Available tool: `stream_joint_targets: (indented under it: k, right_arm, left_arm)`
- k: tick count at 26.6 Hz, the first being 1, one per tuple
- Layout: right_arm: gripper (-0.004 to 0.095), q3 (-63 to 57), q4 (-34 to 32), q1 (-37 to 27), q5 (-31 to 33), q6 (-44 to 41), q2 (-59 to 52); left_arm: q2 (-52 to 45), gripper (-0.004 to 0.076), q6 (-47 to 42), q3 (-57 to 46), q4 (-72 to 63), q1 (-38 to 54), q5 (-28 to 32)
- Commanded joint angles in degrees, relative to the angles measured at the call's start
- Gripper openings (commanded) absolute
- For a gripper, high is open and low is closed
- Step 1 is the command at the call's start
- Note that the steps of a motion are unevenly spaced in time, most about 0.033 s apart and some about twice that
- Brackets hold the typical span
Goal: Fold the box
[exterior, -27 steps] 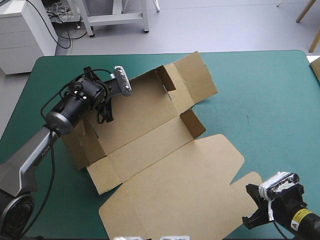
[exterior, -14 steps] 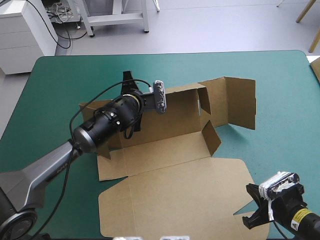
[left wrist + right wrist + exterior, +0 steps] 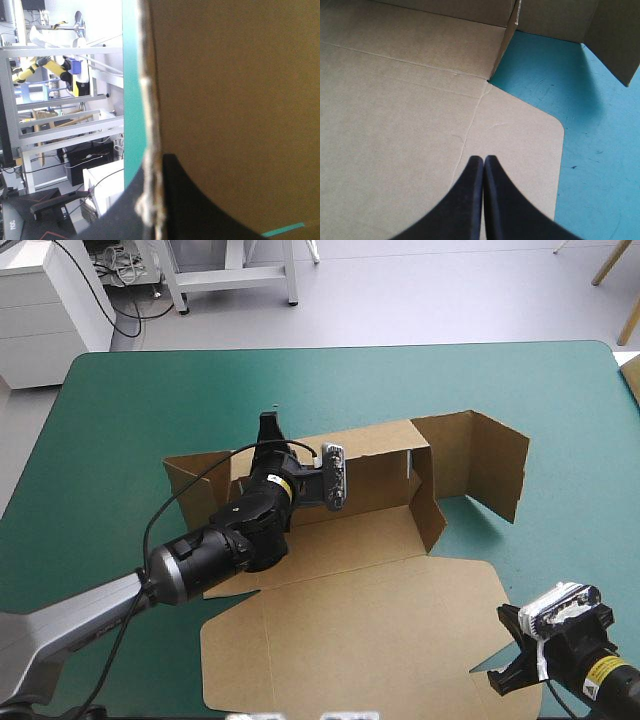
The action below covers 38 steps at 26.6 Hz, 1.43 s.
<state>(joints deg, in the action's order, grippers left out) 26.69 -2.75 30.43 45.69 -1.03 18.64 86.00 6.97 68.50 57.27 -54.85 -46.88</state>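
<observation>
From above, the box point(image 3: 350, 540) lay mid-table on the teal-green cover point(image 3: 130, 410), rear wall raised, lid flat toward the near edge; the left gripper point(image 3: 268, 425) sat at that wall's top edge; its wrist view showed the black fingers clamped on the board; the right gripper point(image 3: 483, 159), fingers together, hung over the flat lid.

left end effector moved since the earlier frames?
Yes. The left end effector, shut on the box, has swung right, away from the left edge of the table, toward the middle.
</observation>
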Motion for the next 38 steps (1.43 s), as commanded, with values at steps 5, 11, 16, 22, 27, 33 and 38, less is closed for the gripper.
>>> stream_joint_targets:
  k: [5, 11, 16, 22, 27, 33, 38]
  right_arm:
    - [0.03, 1.4, -0.6, -0.4, -3.6, 0.2, 0.4]
    - [0.0456, 1.4, -2.7, -0.4, -3.9, 0.1, 0.4]
    - [0.0456, 1.4, -1.6, -0.4, -3.5, 0.1, 0.4]
    - [0.0456, 1.4, -1.3, -0.4, -3.5, -0.1, 0.4]
    - [0.0457, 2.6, -1.4, -0.4, -3.5, -2.6, 0.6]
    - [0.0457, 10.3, -1.8, -0.4, -0.4, -4.1, 2.5]
    - [0.0457, 21.7, -3.1, -0.4, 5.8, -4.4, 9.4]
  left_arm:
    - [-4.9, -0.0008, -2.6, 0.6, -1.7, -4.9, 1.3]
    - [-4.9, -0.0008, -3.4, -2.8, -1.0, -6.3, 0.4]
    - [-4.9, -0.0008, -4.7, -3.3, -0.3, -6.3, 0.9]
    - [-4.9, -0.0008, -6.1, -3.3, 1.4, -6.3, 1.2]
    - [-4.9, -0.0008, -6.3, -3.3, 1.4, -6.3, 1.9]
    - [-4.9, -0.0008, -6.3, -3.3, 1.4, -6.3, 1.9]
    - [-4.9, -0.0008, -6.3, -3.3, 1.4, -6.3, 1.9]
